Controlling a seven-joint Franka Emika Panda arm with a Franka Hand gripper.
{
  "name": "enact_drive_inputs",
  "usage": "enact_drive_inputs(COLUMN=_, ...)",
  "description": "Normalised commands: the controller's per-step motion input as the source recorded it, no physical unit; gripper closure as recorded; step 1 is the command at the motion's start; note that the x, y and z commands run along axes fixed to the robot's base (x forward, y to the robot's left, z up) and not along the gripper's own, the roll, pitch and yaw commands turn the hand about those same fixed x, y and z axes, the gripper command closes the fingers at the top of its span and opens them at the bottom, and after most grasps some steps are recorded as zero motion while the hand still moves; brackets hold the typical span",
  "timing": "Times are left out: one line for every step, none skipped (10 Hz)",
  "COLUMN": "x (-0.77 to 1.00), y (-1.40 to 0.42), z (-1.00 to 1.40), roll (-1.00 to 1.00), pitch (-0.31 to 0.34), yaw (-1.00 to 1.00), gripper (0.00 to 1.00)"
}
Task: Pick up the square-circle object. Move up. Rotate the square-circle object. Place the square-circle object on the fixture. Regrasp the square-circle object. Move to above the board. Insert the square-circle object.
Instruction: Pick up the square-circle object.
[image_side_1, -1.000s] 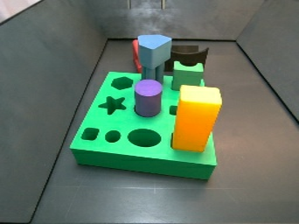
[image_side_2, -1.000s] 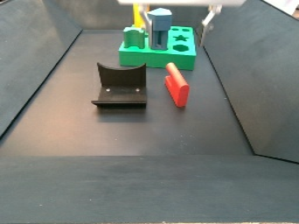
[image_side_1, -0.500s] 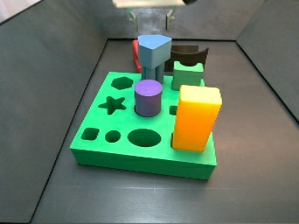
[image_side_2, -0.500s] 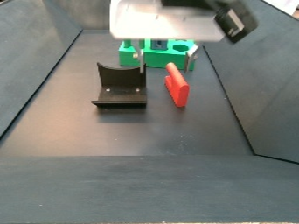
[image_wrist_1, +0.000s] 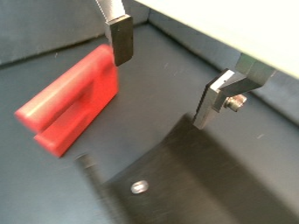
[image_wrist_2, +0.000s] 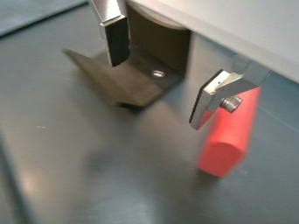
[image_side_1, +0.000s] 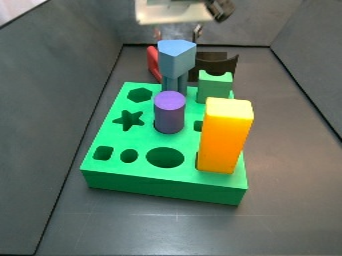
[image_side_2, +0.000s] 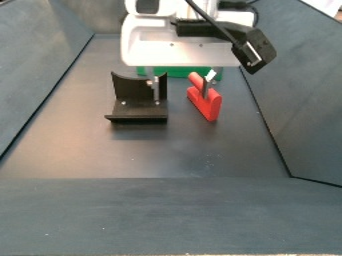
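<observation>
The gripper hangs low over the dark floor, its white body pointing downward, between the fixture and the square-circle object in a side view. Its fingers are spread wide apart and hold nothing; in both wrist views bare floor and part of the fixture show between the two silver plates with their dark pads. The square-circle object is a slim red block lying flat on the floor, not gripped. In a wrist view it lies just beside one finger, its stepped narrower end pointing away from the gripper. In another wrist view it lies just behind the opposite finger. The fixture, a dark L-shaped bracket with a curved notch, stands near the red block on the gripper's other side. The board, a bright green slab, lies farther along the floor and carries a yellow block, a purple cylinder and a blue-grey peg. Sloping grey walls close in both sides of the floor, and open floor stretches away from the fixture on the side facing away from the board. No writing or labels can be read.
</observation>
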Motion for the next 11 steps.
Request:
enact_drive_inputs(x=0.2, y=0.23, z=0.64, roll=-0.17, pitch=0.153, yaw=0.13, gripper=0.0)
enact_drive_inputs(x=0.05, y=0.12, z=0.65, roll=-0.03, pitch=0.159, yaw=0.28, gripper=0.0)
enact_drive_inputs(x=0.0, y=0.03, z=-0.01, roll=0.0, pitch=0.0, yaw=0.0, gripper=0.0)
enact_drive_inputs(x=-0.9, y=-0.14, z=-0.35, roll=0.0, pitch=-0.107, yaw=0.0, gripper=0.0)
enact_drive_inputs(x=-1.0, y=-0.26, z=-0.23, roll=0.04, pitch=-0.114, yaw=0.02, gripper=0.0)
enact_drive_inputs(x=-1.0, y=-0.2, z=-0.04, roll=0.09, pitch=-0.091, yaw=0.0, gripper=0.0)
enact_drive_inputs(x=-1.0, y=-0.12, z=0.34, roll=0.21, pitch=-0.043, yaw=0.0, gripper=0.0)
enact_drive_inputs(x=-1.0, y=-0.07, z=0.41, roll=0.18, pitch=-0.07, yaw=0.0, gripper=0.0)
enact_drive_inputs(x=-0.46, y=-0.14, z=-0.26, roll=0.11, pitch=-0.179, yaw=-0.05, gripper=0.0)
enact_drive_inputs(x=-0.33, y=-0.2, z=-0.67, roll=0.18, pitch=-0.27, yaw=0.0, gripper=0.0)
enact_drive_inputs(x=-0.23, y=-0.23, z=-0.71, roll=0.17, pitch=-0.25, yaw=0.0, gripper=0.0)
